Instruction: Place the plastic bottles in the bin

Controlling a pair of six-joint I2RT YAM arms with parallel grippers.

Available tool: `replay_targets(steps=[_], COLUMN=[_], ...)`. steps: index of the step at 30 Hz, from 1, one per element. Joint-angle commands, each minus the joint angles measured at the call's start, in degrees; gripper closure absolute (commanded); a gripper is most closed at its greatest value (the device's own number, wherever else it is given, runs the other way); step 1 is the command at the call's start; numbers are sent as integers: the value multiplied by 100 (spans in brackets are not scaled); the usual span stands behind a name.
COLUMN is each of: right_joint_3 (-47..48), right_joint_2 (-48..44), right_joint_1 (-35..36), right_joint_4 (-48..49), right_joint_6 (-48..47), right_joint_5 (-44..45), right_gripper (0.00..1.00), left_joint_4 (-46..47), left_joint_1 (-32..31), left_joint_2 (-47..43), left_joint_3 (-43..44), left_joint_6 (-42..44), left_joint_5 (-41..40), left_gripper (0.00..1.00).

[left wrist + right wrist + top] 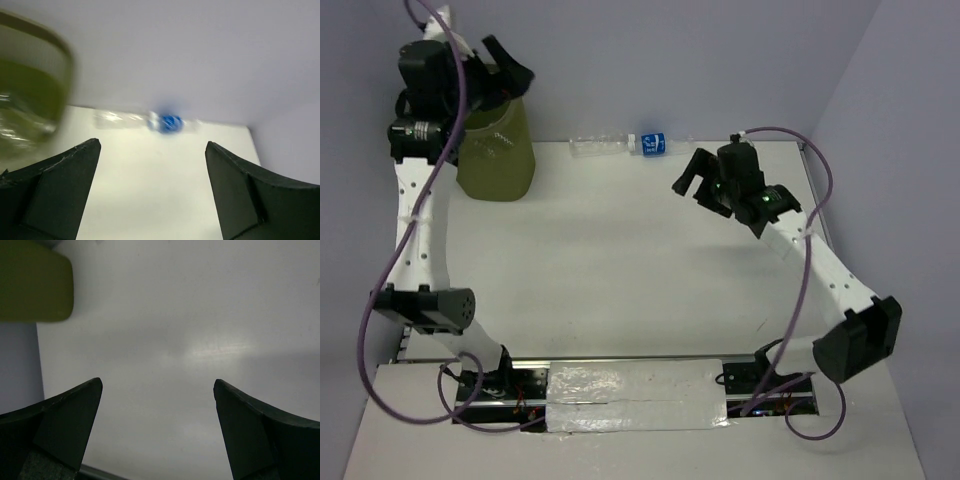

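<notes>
The olive-green bin (498, 155) stands at the back left of the table. My left gripper (513, 75) hangs over its rim, open and empty. In the left wrist view (152, 150) the bin (32, 85) is blurred at the left, with something clear and shiny showing in it. Two plastic bottles lie end to end against the back wall: a clear one (597, 145) and one with a blue label (653, 143). They are blurred in the left wrist view (120, 120) (171, 123). My right gripper (692, 185) is open and empty, just right of and nearer than the labelled bottle. Other bottles are not visible.
Grey walls close the table at the back and right. The right wrist view (157, 387) shows bare white table and a corner of the bin (35, 287). A silver taped strip (635, 395) lies between the arm bases.
</notes>
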Motion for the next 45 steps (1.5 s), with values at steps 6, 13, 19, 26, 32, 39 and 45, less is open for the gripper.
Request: replay_targets(steps=[6,13,19,26,32,39,45], right_joint_3=[1065,3498,4698,6147,6527,6931,7195], right_joint_2=[2234,4853,6149,7440,8004,8646,9015], right_joint_1=[-702,-808,-860,-948,-966,-957,-957], right_joint_4=[2052,1306,1313,1498,2024,2588,2922], right_joint_6=[2438,3256,4004,4321,4628,4989,5156], right_joint_5=[411,385,192,218,315,385,561], right_gripper=[0,0,0,0,0,0,0], left_joint_4=[-254,-114,159,-69,-25,-122,-175], left_joint_1=[-1167,-1326,-1344,-1353,-1353,-1353,-1353], left_joint_2=[-1613,-2484,-2924,-2907,-2810,-2687,-2617], left_joint_3=[-1670,-2462,-2964,-2990,-3069,-3052,-3060], left_joint_6=[423,123,-53,272,343,439,439], left_joint_5=[-275,-328,-239,-678,-828,-987,-987], left_gripper=[1,1,1,1,1,1,1])
